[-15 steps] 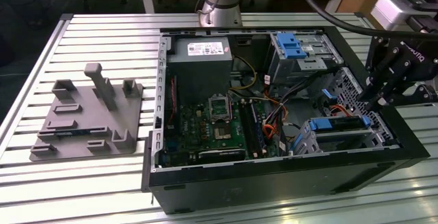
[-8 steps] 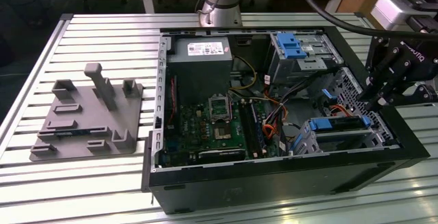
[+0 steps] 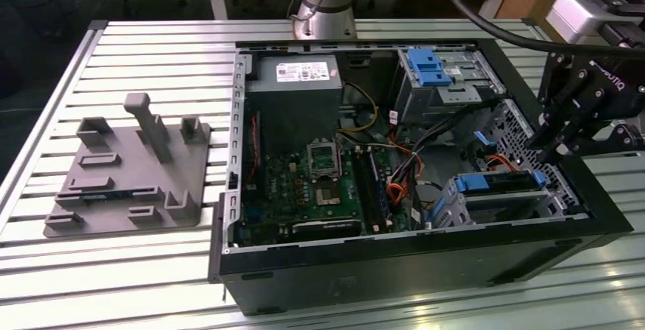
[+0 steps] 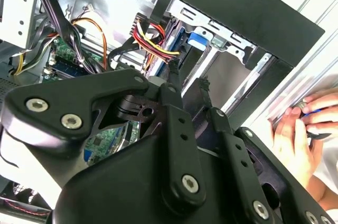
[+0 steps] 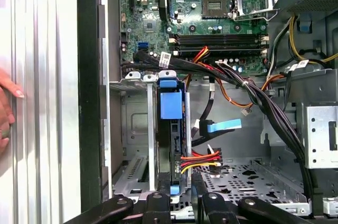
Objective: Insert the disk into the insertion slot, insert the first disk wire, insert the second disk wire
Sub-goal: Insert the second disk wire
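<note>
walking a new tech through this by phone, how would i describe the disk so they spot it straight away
Find the open black computer case on the slatted table and go to its near corner at the exterior view's right. There a low silver cage holds the disk, a flat black slab with bright blue plastic at its ends; the taller bay farther back only carries a blue latch.

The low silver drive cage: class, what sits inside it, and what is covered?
Inside the drive cage sits the blue-ended disk, seen edge-on in the first wrist view. The cage's sheet-metal walls cover the disk's flat faces, so those cannot be seen.
</note>
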{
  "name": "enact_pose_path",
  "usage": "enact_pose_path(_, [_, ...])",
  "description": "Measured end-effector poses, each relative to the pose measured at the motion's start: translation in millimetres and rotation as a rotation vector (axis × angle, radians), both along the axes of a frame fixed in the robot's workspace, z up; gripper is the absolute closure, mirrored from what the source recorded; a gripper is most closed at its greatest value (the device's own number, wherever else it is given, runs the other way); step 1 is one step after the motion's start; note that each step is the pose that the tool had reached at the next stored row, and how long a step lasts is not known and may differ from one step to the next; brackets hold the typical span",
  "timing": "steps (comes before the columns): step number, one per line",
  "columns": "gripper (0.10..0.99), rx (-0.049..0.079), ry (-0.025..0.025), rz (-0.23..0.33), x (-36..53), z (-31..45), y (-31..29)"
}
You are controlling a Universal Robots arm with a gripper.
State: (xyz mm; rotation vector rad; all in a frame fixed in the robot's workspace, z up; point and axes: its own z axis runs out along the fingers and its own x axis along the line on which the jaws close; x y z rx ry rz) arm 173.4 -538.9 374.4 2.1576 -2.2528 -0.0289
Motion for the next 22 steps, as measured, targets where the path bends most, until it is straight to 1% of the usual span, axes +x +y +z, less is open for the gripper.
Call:
enact_pose_path(2, [0.788,-0.013,0.0005,0.0,0.0,0.1,5.1])
enact_pose_path(3, [0.788,-0.02,0.0005,0.0,0.0,0.3,8.8])
enact_pose_path(8, [0.788,-0.048,0.0005,0.0,0.0,0.7,30.8])
enact_pose_path(12, [0.788,-0.091,0.0005,0.0,0.0,0.7,43.7])
enact_pose_path(13, [0.788,-0.1,0.0005,0.0,0.0,0.7,47.6])
enact_pose_path(14, [0.788,-0.107,0.0005,0.0,-0.1,0.7,49.6])
enact_pose_path(15, [0.788,-0.118,0.0005,0.0,-0.3,0.6,50.4])
enact_pose_path(16, [0.788,-0.129,0.0005,0.0,-0.7,0.6,50.5])
enact_pose_path(17, [0.788,-0.137,0.0003,0.001,-0.8,0.7,50.6])
enact_pose_path(19, [0.788,-0.14,0.0003,0.003,-0.9,0.6,50.5])
enact_pose_path(22, [0.788,-0.14,0.0,0.007,-1.1,0.6,50.5])
